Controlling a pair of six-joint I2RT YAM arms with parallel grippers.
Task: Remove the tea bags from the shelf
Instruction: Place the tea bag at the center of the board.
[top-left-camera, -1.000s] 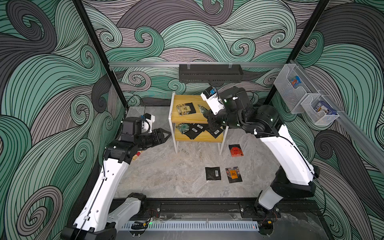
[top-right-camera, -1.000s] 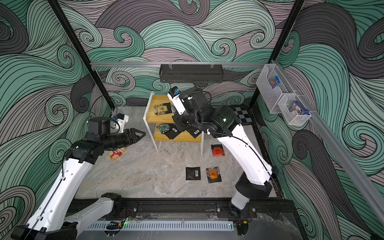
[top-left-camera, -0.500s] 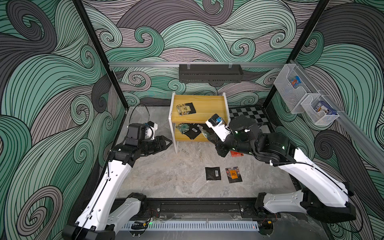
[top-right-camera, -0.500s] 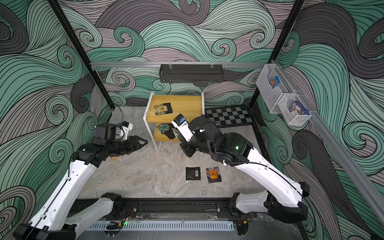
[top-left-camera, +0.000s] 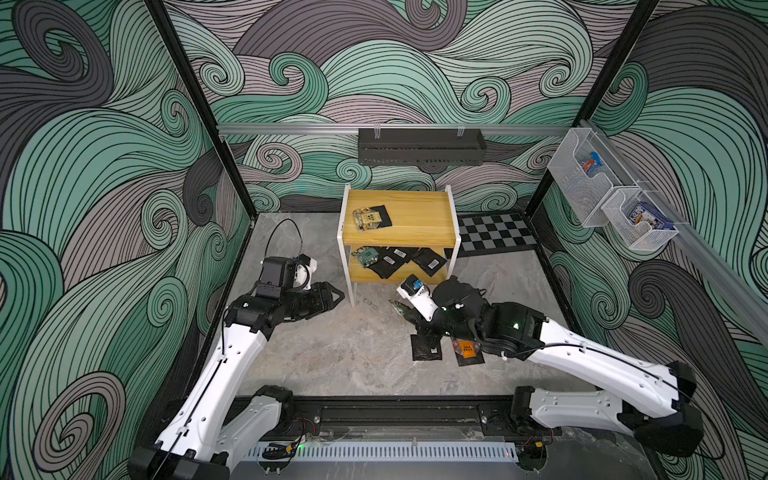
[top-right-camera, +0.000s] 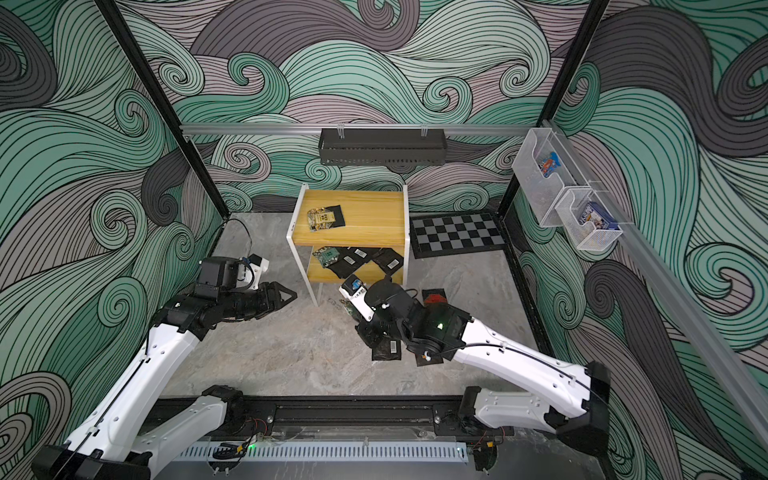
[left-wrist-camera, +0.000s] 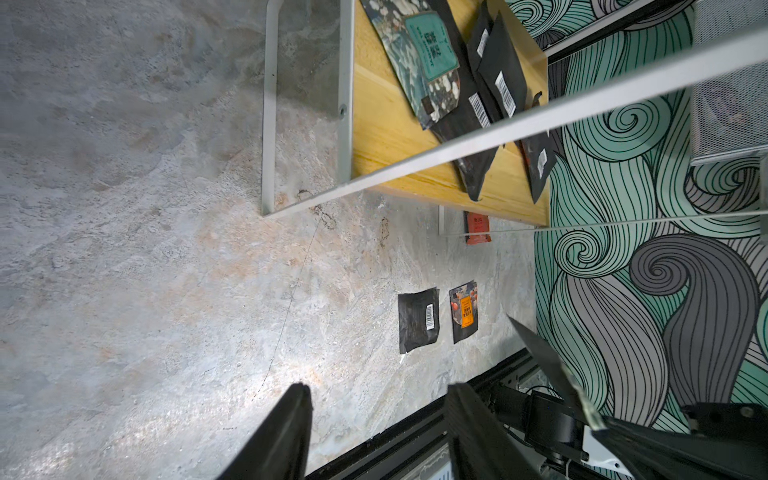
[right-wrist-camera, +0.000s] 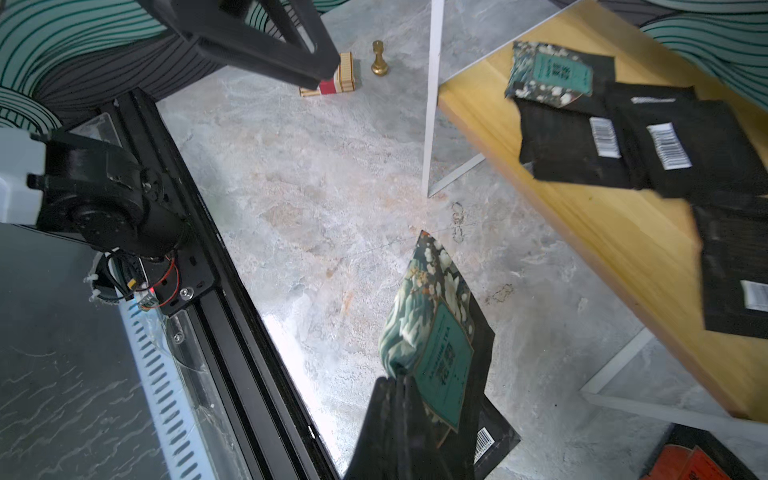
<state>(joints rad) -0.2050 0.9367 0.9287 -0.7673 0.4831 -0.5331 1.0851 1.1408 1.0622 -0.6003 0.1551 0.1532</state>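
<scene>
The shelf (top-left-camera: 419, 222) has yellow boards and a white frame. A yellow-fronted tea bag (top-left-camera: 371, 217) lies on its top board. On the lower board a teal tea bag (top-left-camera: 365, 257) lies beside several black ones (top-left-camera: 395, 261). My right gripper (right-wrist-camera: 399, 380) is shut on a teal tea bag (right-wrist-camera: 432, 332) and holds it above the floor in front of the shelf, over a black sachet (top-left-camera: 424, 351). An orange one (top-left-camera: 467, 351) and a red one (top-right-camera: 434, 298) also lie on the floor. My left gripper (left-wrist-camera: 378, 388) is open and empty, left of the shelf's front leg.
A black perforated rack (top-left-camera: 420, 146) hangs on the back wall. Two wire baskets (top-left-camera: 582, 174) hang on the right wall. A checkered mat (top-left-camera: 494, 235) lies right of the shelf. A red-and-cream box (right-wrist-camera: 332, 81) and a gold chess pawn (right-wrist-camera: 379, 60) stand left of the shelf.
My right gripper has pulled back from over the top board with the teal tea bag and dropped low over the floor sachets. My left gripper has drifted slightly toward the front.
</scene>
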